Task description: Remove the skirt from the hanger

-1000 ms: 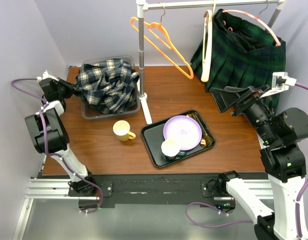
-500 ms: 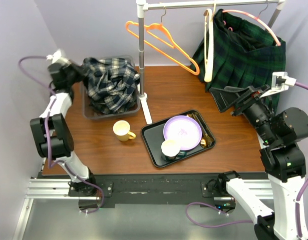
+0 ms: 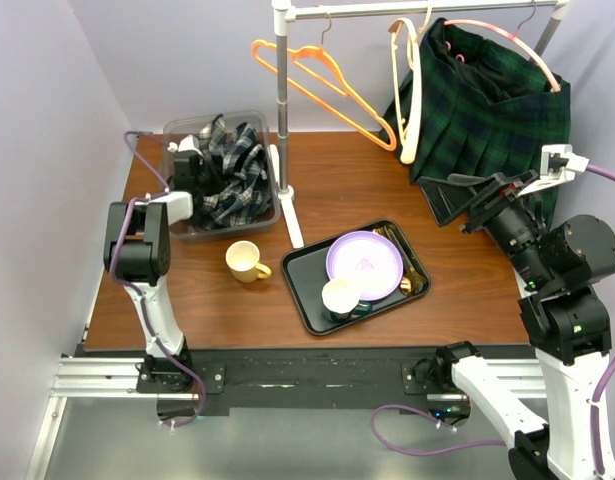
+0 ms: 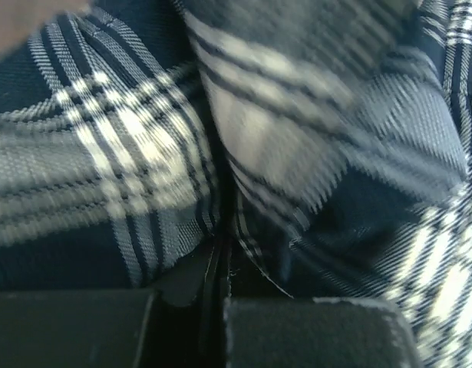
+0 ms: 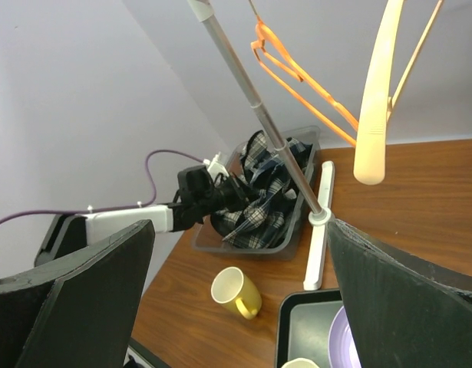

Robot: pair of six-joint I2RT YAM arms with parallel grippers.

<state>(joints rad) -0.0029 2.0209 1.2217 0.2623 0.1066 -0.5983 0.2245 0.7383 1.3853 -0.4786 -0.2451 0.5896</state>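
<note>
The left arm has just swung in from beyond the bin's edge and folded down over the grey plastic bin (image 3: 173, 228), so the left pincer (image 3: 190, 166) is now buried in the blue-and-white checked cloth (image 3: 235, 172), and the heap sits lower than it did a second ago. From the wrist view its black fingers look nearly together with a fold of weave running down the slit between them, but I cannot tell whether they truly grip it. The empty orange plastic hanger (image 3: 332, 85) and the cream plastic hanger (image 3: 412, 95) have swayed a little on the white metal rail (image 3: 417, 8). The right arm has not budged: the right pincer (image 3: 449, 192) hangs spread wide and holds nothing, just beside the dark green tartan pleated skirt (image 3: 487, 110), which still hangs from the curved pink hanger (image 3: 507, 38) at the rail's right end. So I'd judge the real work is barely begun — the skirt has yet to come off. That skirt looks heavy and soft, its pleats falling in sharp folds that would bunch and slide under a grip, while the hanger is smooth and rigid. The checked cloth is a coarser, crumpled weave, and the brown wooden tabletop (image 3: 467, 290) is slick and flat.
</note>
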